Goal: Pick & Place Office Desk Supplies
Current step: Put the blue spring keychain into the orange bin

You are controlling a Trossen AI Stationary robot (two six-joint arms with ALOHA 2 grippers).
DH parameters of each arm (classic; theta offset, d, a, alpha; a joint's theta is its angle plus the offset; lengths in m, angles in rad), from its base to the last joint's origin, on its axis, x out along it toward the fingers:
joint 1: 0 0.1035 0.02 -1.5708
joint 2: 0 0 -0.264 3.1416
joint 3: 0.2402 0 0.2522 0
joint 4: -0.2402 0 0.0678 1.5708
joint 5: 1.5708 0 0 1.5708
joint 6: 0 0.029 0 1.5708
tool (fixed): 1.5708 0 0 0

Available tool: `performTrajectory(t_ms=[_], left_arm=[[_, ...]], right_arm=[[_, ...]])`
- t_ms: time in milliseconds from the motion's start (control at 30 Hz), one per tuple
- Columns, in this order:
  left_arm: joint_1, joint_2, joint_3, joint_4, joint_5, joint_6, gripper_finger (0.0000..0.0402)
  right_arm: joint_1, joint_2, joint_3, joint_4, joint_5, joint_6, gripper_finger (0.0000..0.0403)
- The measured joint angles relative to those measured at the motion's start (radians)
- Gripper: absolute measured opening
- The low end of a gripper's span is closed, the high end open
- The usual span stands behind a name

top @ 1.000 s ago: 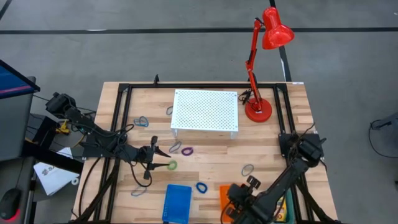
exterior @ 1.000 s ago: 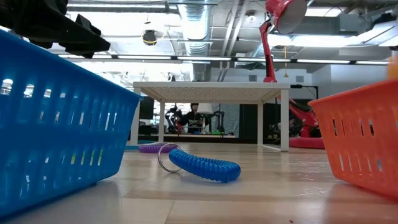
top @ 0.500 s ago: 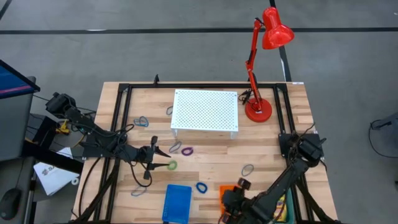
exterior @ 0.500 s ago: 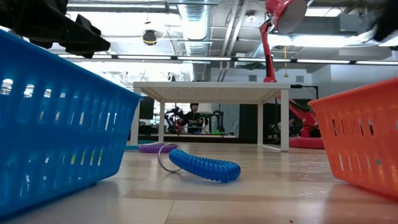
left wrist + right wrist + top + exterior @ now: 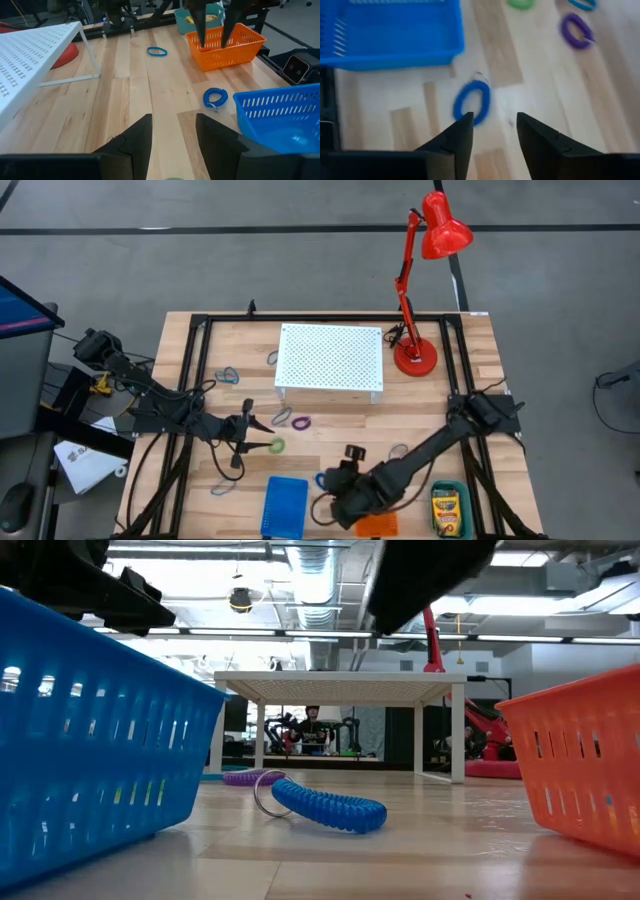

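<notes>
Right wrist view has the right pincer [image 5: 492, 131], fingers apart, just short of the blue loop [image 5: 472, 102], long axis running between them; left arm farther

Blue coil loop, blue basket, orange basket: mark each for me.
blue coil loop [image 5: 472, 102], right wrist view, on its ring.
blue basket [image 5: 285, 506], high view, on its floor.
orange basket [image 5: 575, 765], low view, on its slotted wall.

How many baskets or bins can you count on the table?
3. A blue basket stands at the table's front edge, an orange basket is to its right, and a teal bin holding a crayon box is farthest right. None seems hidden.
</notes>
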Motion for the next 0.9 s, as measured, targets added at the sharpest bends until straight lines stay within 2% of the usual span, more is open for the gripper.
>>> performTrajectory(t_ms=[267,900], left_arm=[[0.0,0.0,-0.051,0.036,0.0,-0.02,0.0144],[0.0,0.0,-0.076,0.094,0.0,-0.014,0.0144]], right_arm=[[-0.014,0.048,-0.002,0.089,-0.066,-0.113,0.0183],[-0.063,0.152,-0.003,0.208,-0.208,-0.211,0.0171]])
